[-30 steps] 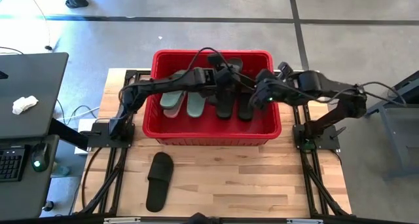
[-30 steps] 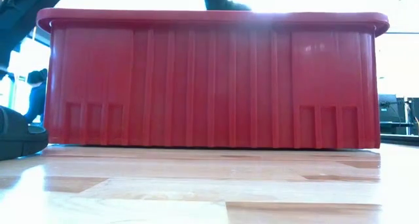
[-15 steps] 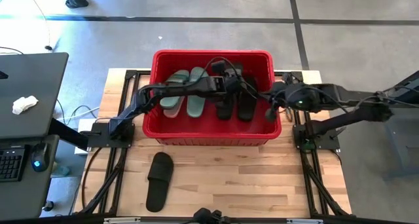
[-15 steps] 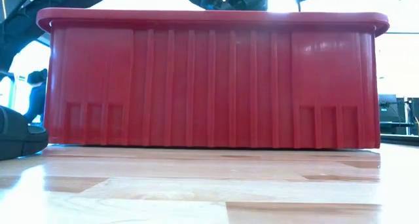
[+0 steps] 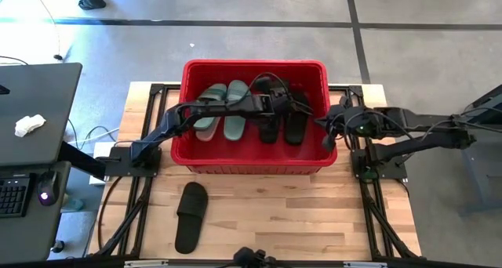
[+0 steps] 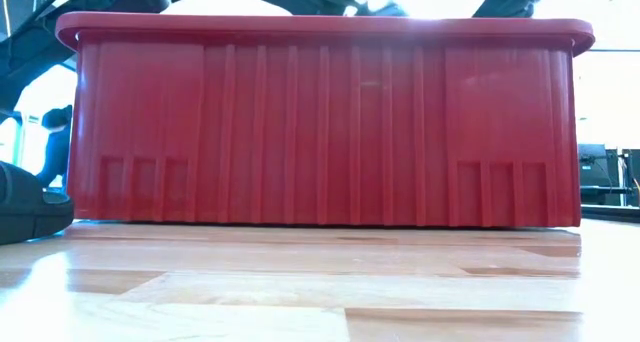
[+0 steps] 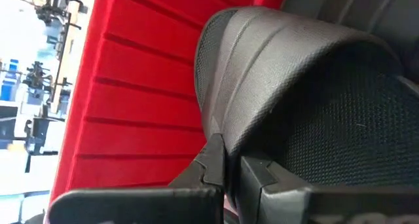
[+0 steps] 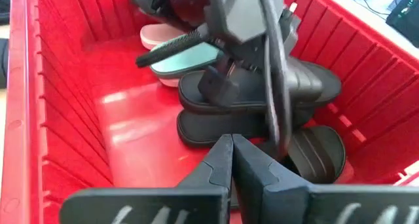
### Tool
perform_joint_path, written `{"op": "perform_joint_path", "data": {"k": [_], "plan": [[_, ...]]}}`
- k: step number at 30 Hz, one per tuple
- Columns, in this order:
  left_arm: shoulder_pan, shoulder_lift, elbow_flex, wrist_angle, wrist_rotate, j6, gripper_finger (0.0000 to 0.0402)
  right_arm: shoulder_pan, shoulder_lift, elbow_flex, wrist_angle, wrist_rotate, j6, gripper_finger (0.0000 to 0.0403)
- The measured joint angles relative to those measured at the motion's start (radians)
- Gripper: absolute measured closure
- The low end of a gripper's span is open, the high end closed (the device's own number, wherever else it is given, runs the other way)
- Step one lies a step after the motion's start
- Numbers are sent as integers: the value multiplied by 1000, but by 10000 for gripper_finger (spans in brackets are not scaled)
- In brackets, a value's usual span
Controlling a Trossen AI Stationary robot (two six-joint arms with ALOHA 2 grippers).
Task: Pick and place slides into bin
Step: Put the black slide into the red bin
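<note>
Slides: most sit inside the bin, the red crate at the table's far middle. From above, the sage-green pair lies left of centre in the crate, black slides to its right; my right wrist camera also picks up a pale pink one under the green, and three black ones stacked and overlapping nearer that camera. One black slide is alone on the wood, near-left, well apart from the crate. Rubbery, flat, wide single strap; the straps stand up as arches, the soles look matte and textured. Change over the last second: my right gripper has come down lower by the crate's right wall, and its fingers are pressed together, holding nothing. My left gripper has pushed further right and lower among the black slides; its fingers look closed together right against a black slide's strap, which fills that view. Whether they pinch the strap or only touch it, I cannot tell. Reading: the latest drop appears done, and the right arm is still over the crate. By my count the lone black slide on the table is what remains; the left arm is nearer to it.
</note>
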Motion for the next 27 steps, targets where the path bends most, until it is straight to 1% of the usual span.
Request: {"op": "perform_joint_path", "data": {"k": [5,8,14,20,27], "plan": [[11,0,0,-2,8,-28,401,0,0,0,1,0,-5,403],[18,-1,0,-2,31,-30,398,0,0,0,1,-8,-8,403],[32,-2,0,1,83,-30,373,0,0,0,0,-38,-8,403],[53,-2,0,-3,143,-29,325,0,0,0,0,-52,-8,403],[53,-2,0,8,164,-29,246,0,0,0,-7,-58,-8,403]]}}
